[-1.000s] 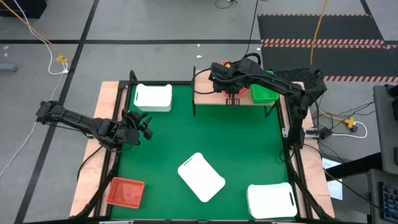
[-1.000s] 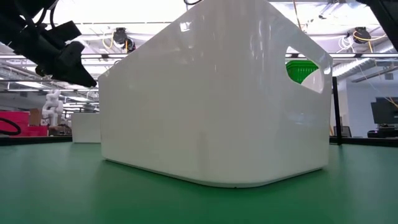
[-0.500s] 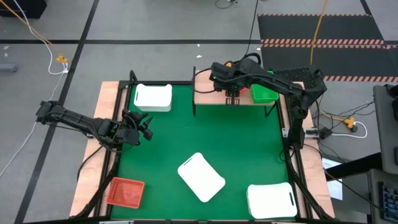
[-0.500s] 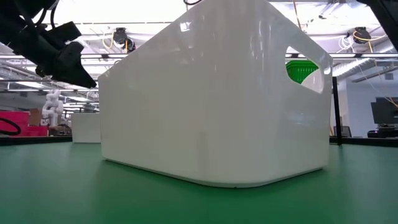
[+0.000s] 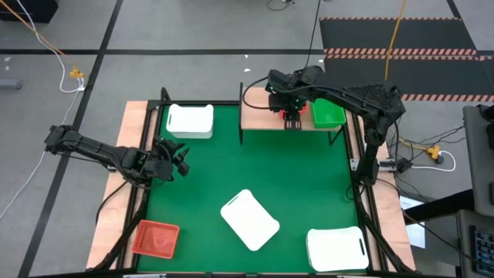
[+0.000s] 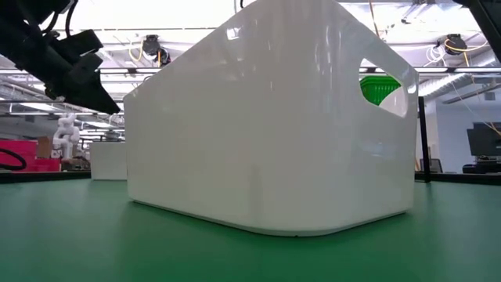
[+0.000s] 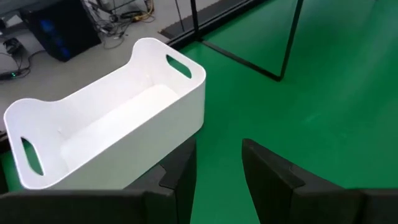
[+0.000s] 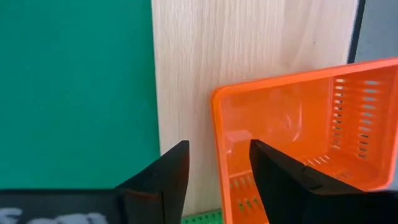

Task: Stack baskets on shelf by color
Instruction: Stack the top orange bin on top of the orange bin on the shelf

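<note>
Right gripper (image 5: 292, 116) over the light wooden shelf (image 5: 258, 116), fingers (image 8: 163, 176) parted beside the orange-red plastic basket (image 8: 298, 137).

You see the basket resting on the shelf, its rim near one finger but unheld, beside the green basket (image 5: 328, 113). Left gripper (image 5: 176, 160) hovers open at the green surface (image 5: 231, 166) edge, near a white basket (image 7: 106, 127).

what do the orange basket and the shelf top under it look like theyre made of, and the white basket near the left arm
The orange basket looks like thin, slightly see-through plastic: glossy walls with moulded slots. The shelf top looks like pale wood or a wood veneer, matt, with fine straight grain lines. The white basket looks like smooth opaque plastic with a soft sheen, rounded corners and cut-out handles.
</note>
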`<state>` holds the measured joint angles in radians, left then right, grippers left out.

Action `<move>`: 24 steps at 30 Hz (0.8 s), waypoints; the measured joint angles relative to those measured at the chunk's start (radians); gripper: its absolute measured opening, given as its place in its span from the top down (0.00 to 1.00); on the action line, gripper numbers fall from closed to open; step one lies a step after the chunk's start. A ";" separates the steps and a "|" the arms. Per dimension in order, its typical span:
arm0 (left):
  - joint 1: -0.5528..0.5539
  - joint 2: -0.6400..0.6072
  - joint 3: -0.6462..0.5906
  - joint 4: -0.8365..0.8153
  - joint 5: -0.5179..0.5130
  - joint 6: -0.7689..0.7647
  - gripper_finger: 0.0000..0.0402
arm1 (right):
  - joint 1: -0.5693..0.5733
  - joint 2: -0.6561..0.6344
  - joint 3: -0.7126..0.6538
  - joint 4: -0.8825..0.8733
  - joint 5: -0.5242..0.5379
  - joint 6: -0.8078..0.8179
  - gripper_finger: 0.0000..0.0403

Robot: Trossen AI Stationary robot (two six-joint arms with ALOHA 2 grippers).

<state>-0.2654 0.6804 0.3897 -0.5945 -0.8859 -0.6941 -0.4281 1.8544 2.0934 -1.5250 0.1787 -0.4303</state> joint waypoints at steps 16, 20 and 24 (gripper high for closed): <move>-0.006 0.000 0.000 -0.031 -0.001 -0.029 0.67 | -0.038 0.001 -0.229 0.101 -0.019 0.141 0.79; -0.006 0.000 0.000 -0.031 -0.004 -0.040 0.67 | -0.038 -0.012 -0.229 0.111 -0.107 0.189 0.91; -0.006 0.000 0.000 -0.031 -0.004 -0.042 0.67 | -0.036 -0.045 -0.229 0.118 -0.134 0.247 0.97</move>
<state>-0.2718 0.6806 0.3897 -0.6254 -0.8902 -0.7364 -0.4637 1.8096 1.8645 -1.4074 0.0452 -0.1833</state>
